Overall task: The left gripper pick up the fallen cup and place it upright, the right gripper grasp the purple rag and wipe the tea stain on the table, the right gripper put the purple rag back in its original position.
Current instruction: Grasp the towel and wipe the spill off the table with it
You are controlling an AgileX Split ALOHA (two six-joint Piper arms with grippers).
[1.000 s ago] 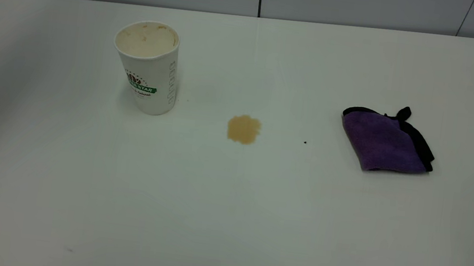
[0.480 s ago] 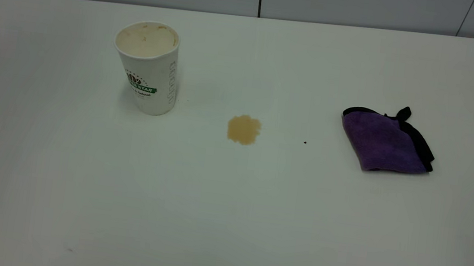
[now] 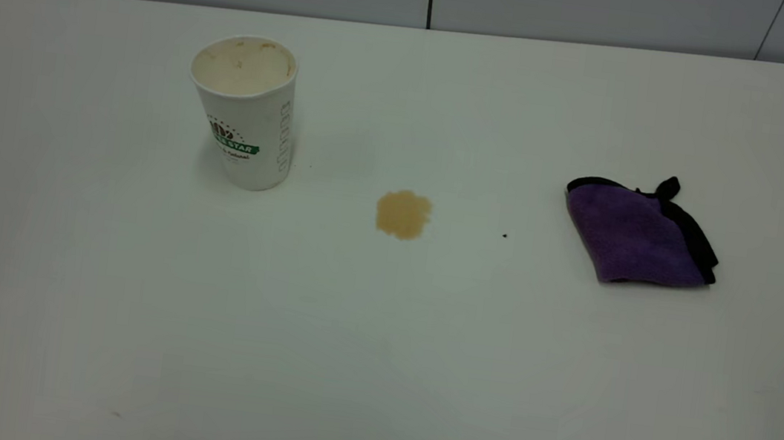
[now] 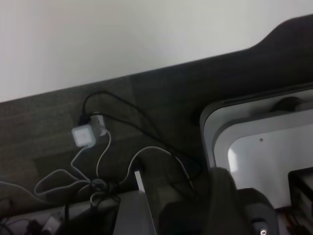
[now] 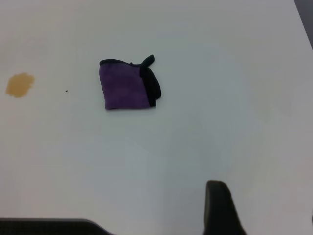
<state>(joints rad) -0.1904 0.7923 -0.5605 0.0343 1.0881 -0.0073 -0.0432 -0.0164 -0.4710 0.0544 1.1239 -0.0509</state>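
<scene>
Cup (image 3: pixel 248 113) – white paper, matt, faint embossed texture down the side, cream-stained inside. Purple rag (image 3: pixel 633 235) – fuzzy microfibre cloth w/ smooth black edging and loop tag. Surface (image 3: pixel 376 352) – white, smooth, slight sheen, a few dark specks. Tea stain (image 3: pixel 403 214) – flat tan blotch, matt, thin liquid film.

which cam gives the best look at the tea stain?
Exterior view: the tea stain shows whole and unobstructed, on the table between the upright cup and the purple rag. The right wrist view catches it only at the frame edge. The left wrist view looks off the table and misses it.
</scene>
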